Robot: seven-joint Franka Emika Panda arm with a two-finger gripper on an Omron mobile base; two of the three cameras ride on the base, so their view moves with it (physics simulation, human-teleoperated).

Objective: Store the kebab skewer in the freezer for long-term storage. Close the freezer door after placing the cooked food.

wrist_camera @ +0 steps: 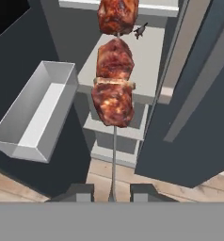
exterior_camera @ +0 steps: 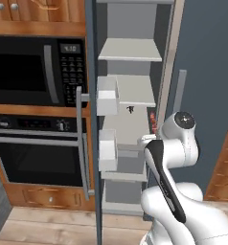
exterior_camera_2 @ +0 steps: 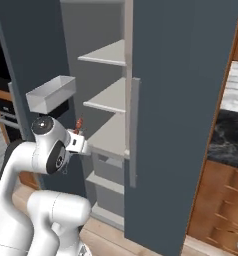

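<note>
Right, gripper (wrist_camera: 112,193) is clamped on the kebab skewer (wrist_camera: 115,84) by the bare stick end, meat chunks pointing ahead toward the freezer (exterior_camera: 130,91), just outside its opening. Freezer door (exterior_camera: 90,119) stands open w/ white bins (wrist_camera: 36,113) on its inner face. Best approach imo: keep skewer level, steer between bin & the closed door's edge, reach well over a shelf (exterior_camera_2: 111,135) before letting go.

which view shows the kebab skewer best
The hand view: the kebab skewer runs up its middle, red-brown chunks and thin stick sharp, stick held in the shut gripper. The right base view gives a tiny red bit above the hand; the left base view a sliver by the freezer shelves.
</note>
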